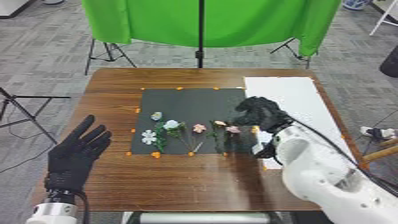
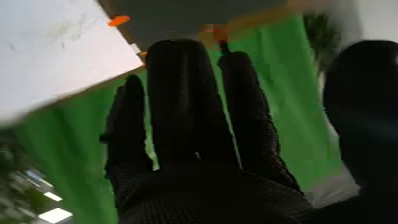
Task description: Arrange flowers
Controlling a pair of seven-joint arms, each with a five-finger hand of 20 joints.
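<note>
Beyond the far edge of the brown wooden table, a green cloth hangs above grey carpet flooring, with black tripod stands to the left and behind.

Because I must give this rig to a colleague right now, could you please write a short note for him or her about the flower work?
Left hand: open, waiting at the table's left side.
Right hand: open, at the border of the dark mat and the white sheet.
Flowers: on the mat, white flower leftmost, pink flower nearer the middle.
Done: flowers lie loosely side by side.
Left: probably some arranging; the final layout is not given.
</note>
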